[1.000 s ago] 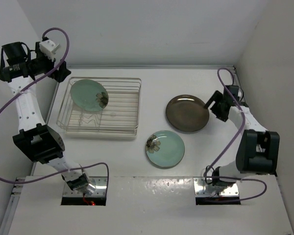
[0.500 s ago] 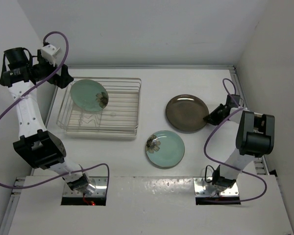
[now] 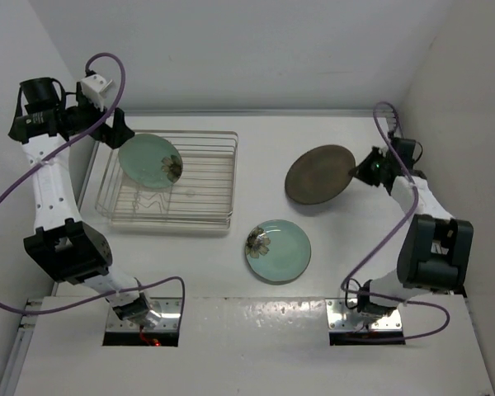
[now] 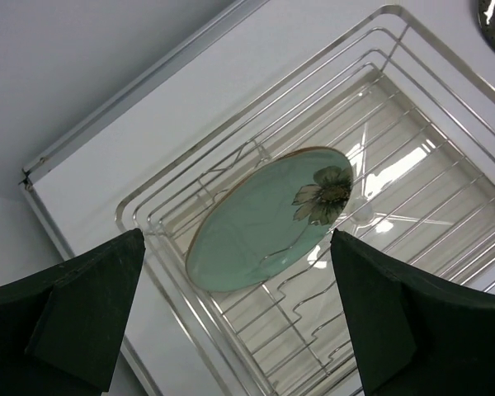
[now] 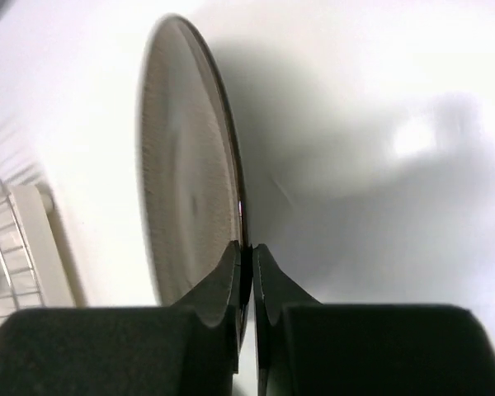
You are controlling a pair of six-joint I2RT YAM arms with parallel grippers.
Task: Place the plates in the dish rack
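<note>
My right gripper (image 3: 360, 173) (image 5: 245, 247) is shut on the right rim of the dark brown plate (image 3: 319, 174) (image 5: 186, 165), which hangs tilted above the table. One mint-green plate (image 3: 150, 160) (image 4: 268, 216) leans between the dividers at the left end of the wire dish rack (image 3: 206, 216) (image 4: 429, 49). A second mint-green plate (image 3: 278, 250) lies flat on the table in front of the rack's right end. My left gripper (image 3: 115, 132) (image 4: 235, 318) hovers open above the rack's left end, with nothing between its fingers.
White walls close in on the left, back and right. A raised strip (image 3: 256, 113) runs along the table's back edge. Purple cables (image 3: 107, 66) loop from both arms.
The right gripper closed on the brown plate's rim and lifted it off the table, tilting it. The left arm shifted slightly right above the rack, still open.
</note>
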